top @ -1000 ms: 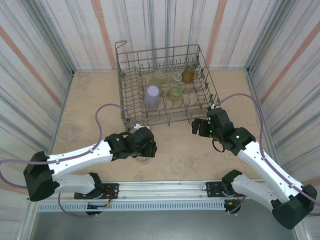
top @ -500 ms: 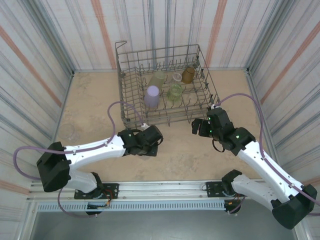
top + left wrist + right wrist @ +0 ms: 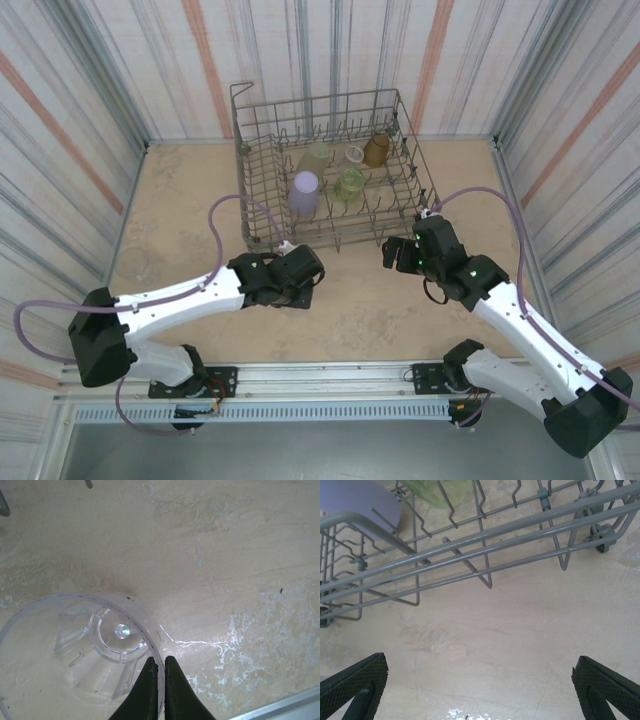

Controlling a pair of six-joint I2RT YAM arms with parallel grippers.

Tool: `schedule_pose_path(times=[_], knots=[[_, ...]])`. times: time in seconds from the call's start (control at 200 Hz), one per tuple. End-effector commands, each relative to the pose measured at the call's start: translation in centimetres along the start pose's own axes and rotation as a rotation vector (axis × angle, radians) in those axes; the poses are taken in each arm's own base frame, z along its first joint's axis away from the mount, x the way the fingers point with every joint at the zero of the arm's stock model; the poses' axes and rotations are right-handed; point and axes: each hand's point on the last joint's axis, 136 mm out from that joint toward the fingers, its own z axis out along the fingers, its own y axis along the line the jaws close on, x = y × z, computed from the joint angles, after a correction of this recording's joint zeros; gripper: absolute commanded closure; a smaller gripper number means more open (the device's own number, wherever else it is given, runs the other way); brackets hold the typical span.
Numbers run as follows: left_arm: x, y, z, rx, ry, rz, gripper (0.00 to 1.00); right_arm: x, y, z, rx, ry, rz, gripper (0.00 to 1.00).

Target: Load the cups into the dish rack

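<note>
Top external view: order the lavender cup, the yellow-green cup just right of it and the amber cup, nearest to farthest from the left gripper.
1. Lavender cup, dish rack near left.
2. Yellow-green cup, middle.
3. Amber cup, far right.

No readable text, label, brand, number or sign in any view; nothing legible on the dish rack (image 3: 320, 108) or the clear cup (image 3: 115, 635).
</note>
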Motion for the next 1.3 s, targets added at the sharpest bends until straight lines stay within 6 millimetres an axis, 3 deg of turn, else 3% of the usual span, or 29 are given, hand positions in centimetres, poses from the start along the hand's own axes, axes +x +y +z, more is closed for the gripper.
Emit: schedule_pose_path(times=[0.0,0.266,0.461,0.882,1.207,1.297], knots=[[-1.1,-0.7,-2.7,0.048,-0.059,-0.013,1.0,0.1,0.1,-0.2,-0.011,-0.002,-0.008,0.01],[-3.0,-1.6,-5.6,0.093,-0.122,0.012,1.0,-0.4,0.9,-0.2,-0.034,-0.001,-0.004,0.01],[-4.5,-3.5,-7.9,0.166,-0.146,0.044,1.0,-0.9,1.6,0.1,-0.046,0.003,-0.006,0.01],[-8.1,-6.6,-12.5,0.281,-0.267,0.155,1.0,-3.5,3.8,-1.3,-0.194,-0.027,0.025,0.01],[-11.9,-6.8,-14.9,0.372,-0.346,0.143,1.0,-7.0,5.3,-2.6,-0.324,-0.052,0.051,0.01],[-13.6,-6.2,-15.3,0.403,-0.366,0.114,1.0,-7.9,5.8,-1.8,-0.356,-0.028,0.066,0.01]])
